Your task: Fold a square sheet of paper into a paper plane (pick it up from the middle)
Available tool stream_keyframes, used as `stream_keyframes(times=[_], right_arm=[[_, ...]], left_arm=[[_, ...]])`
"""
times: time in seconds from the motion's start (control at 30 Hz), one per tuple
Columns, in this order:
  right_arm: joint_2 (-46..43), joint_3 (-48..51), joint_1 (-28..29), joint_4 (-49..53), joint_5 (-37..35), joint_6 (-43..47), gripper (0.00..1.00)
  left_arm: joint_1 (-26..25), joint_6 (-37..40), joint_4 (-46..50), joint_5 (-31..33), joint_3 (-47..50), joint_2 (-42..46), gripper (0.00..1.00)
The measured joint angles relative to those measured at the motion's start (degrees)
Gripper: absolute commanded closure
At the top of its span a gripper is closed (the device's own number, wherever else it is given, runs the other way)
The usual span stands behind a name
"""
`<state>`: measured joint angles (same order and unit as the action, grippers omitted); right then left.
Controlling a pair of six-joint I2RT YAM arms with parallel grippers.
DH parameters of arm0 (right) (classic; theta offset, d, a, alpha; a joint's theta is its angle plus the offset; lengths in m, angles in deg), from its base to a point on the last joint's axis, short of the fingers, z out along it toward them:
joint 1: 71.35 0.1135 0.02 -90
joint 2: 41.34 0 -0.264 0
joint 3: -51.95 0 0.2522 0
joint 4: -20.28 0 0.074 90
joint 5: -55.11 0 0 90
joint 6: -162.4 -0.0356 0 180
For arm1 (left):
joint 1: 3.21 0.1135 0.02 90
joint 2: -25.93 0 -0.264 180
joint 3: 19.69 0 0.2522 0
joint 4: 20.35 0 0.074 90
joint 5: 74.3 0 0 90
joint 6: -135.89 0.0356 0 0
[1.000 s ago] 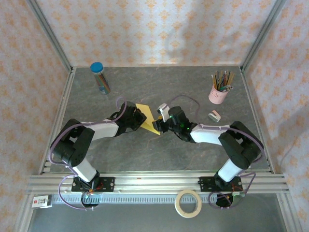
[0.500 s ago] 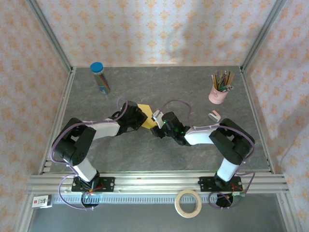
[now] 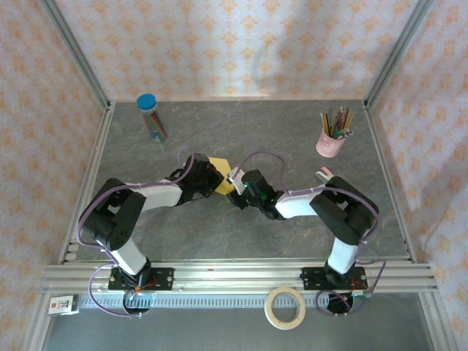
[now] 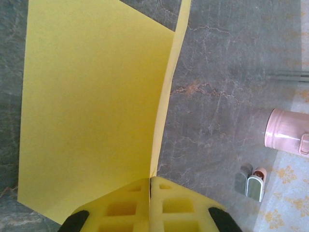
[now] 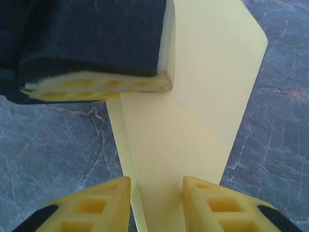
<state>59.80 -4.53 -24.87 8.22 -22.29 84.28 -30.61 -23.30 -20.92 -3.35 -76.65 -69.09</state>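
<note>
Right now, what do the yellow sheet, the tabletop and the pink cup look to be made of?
Yellow sheet: thin matte paper; it holds a sharp crease.
Tabletop: grey veined surface with a stone look, possibly printed laminate.
Pink cup: smooth and slightly glossy, likely painted metal or plastic; unclear which.

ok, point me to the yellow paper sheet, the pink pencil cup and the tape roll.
yellow paper sheet (image 4: 91, 111): left wrist view, flat left panel.
pink pencil cup (image 3: 330, 145): top view, cup wall.
tape roll (image 3: 269, 307): top view, left side of ring.
</note>
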Motion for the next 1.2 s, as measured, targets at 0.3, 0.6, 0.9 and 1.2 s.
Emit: stream_keyframes(times=[0.3, 0.6, 0.9, 1.2], right_arm=[[0.02, -0.26, 0.00, -0.20, -0.52, 0.22, 0.79], [0.02, -0.26, 0.31, -0.22, -1.20, 1.07, 0.87], [0.02, -0.26, 0.31, -0.13, 0.31, 1.27, 0.89], [2.16, -0.26, 0.26, 1.18, 4.66, 0.76, 0.91]], left_arm=[[0.00, 0.00, -0.02, -0.02, 0.00, -0.07, 1.00], [0.15, 0.11, 0.28, -0.07, -0.02, -0.07, 0.79], [7.19, 3.15, 5.18, -0.02, -0.15, 5.31, 0.56], [10.32, 4.70, 6.40, 1.99, 2.69, 14.32, 0.52]])
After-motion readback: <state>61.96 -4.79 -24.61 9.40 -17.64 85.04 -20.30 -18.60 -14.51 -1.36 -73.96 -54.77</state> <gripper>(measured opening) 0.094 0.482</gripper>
